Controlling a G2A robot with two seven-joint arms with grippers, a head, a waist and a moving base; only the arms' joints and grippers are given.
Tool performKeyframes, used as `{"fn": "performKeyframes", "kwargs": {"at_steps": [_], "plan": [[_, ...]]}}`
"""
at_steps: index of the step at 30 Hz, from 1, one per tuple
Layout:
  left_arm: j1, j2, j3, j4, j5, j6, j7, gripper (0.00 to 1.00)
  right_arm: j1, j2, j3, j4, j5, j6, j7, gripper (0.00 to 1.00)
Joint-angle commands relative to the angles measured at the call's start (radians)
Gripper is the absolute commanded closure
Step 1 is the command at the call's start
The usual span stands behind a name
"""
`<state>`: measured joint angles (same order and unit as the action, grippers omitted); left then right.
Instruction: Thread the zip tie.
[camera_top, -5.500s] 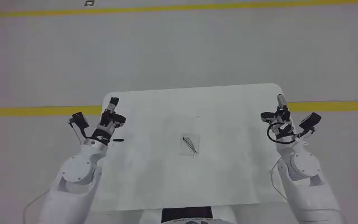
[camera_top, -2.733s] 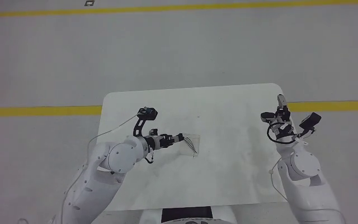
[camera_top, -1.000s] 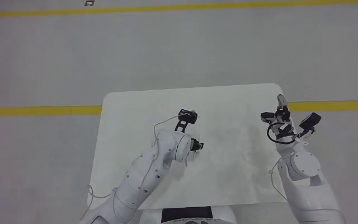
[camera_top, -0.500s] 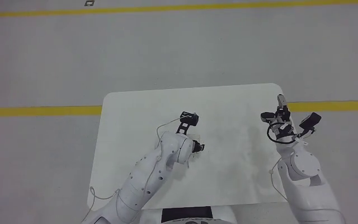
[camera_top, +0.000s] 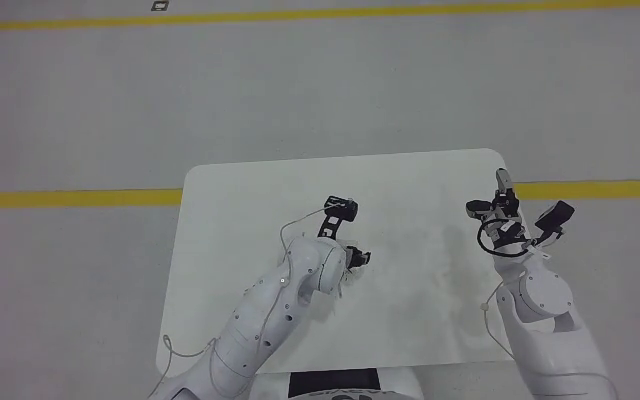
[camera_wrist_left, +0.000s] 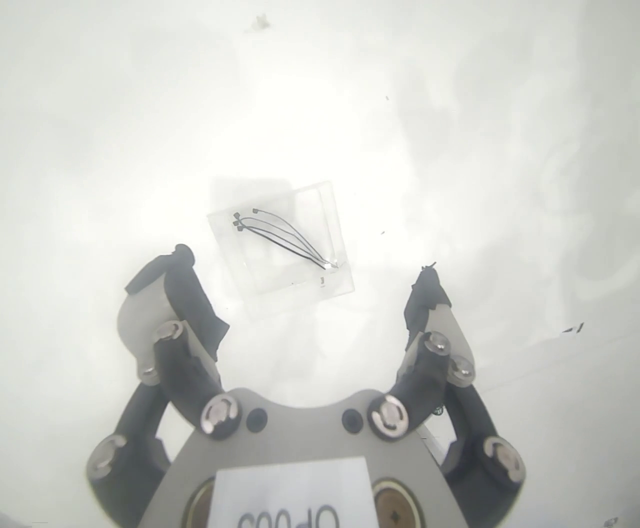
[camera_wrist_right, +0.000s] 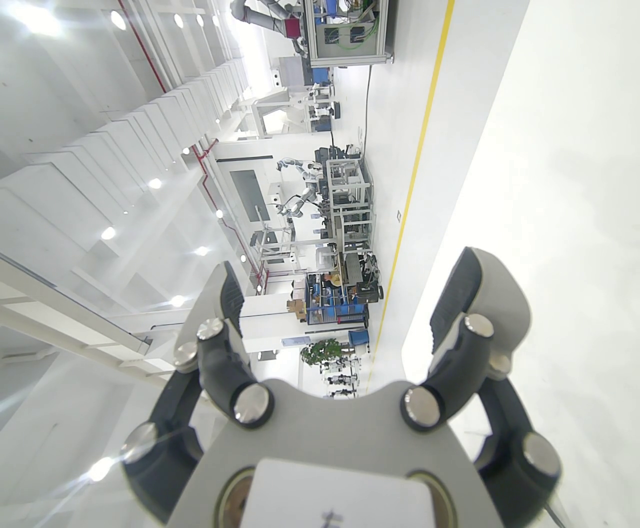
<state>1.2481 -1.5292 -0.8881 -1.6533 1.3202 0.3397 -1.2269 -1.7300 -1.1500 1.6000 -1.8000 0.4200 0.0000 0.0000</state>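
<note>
Several thin black zip ties (camera_wrist_left: 280, 235) lie bunched on a clear square sheet (camera_wrist_left: 320, 200) in the middle of the white table (camera_top: 420, 300). My left gripper (camera_wrist_left: 300, 272) hangs open just above the table, its fingertips (camera_wrist_left: 172, 262) straddling the near edge of the sheet with nothing between them. From above, the left arm covers the ties, and its gripper (camera_top: 352, 262) sits mid-table. My right gripper (camera_top: 500, 192) stays raised at the table's right edge, and it stands open and empty in its own wrist view (camera_wrist_right: 350, 285).
Small dark specks (camera_wrist_left: 572, 329) and a scrap (camera_wrist_left: 260, 21) dot the white tabletop around the sheet. Bare tabletop (camera_top: 440, 210) stretches between the two arms. A yellow floor line (camera_top: 90, 197) runs behind the table.
My left arm swung from the table's left edge to the middle, over the zip ties, and edged slightly right over the last second. The right arm stayed still.
</note>
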Motion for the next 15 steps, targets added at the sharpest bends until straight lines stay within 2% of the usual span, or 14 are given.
{"fn": "performKeyframes", "kwargs": {"at_steps": [1, 4, 5, 6, 7, 11, 15], "plan": [[0.003, -0.001, -0.004, 0.002, -0.007, 0.0, 0.009, 0.0, 0.0, 0.0, 0.0, 0.0, 0.0, 0.0, 0.0, 0.0], [0.002, -0.003, -0.001, 0.012, -0.011, 0.0, 0.009, 0.2, 0.0, 0.0, 0.0, 0.0, 0.0, 0.0, 0.0, 0.0], [0.001, -0.004, 0.0, 0.017, -0.011, 0.0, 0.009, 0.29, 0.0, 0.0, 0.0, 0.0, 0.0, 0.0, 0.0, 0.0], [0.0, -0.005, 0.004, 0.024, -0.013, 0.0, 0.006, 0.43, 0.0, 0.0, 0.0, 0.0, 0.0, 0.0, 0.0, 0.0], [-0.002, -0.006, 0.006, 0.028, -0.019, 0.0, 0.005, 0.51, 0.0, 0.0, 0.0, 0.0, 0.0, 0.0, 0.0, 0.0], [-0.009, -0.008, 0.014, 0.044, -0.035, -0.001, 0.001, 0.58, 0.0, 0.0, 0.0, 0.0, 0.0, 0.0, 0.0, 0.0], [-0.016, -0.007, 0.022, 0.059, -0.04, -0.004, -0.005, 0.6, 0.0, 0.0, 0.0, 0.0, 0.0, 0.0, 0.0, 0.0]]}}
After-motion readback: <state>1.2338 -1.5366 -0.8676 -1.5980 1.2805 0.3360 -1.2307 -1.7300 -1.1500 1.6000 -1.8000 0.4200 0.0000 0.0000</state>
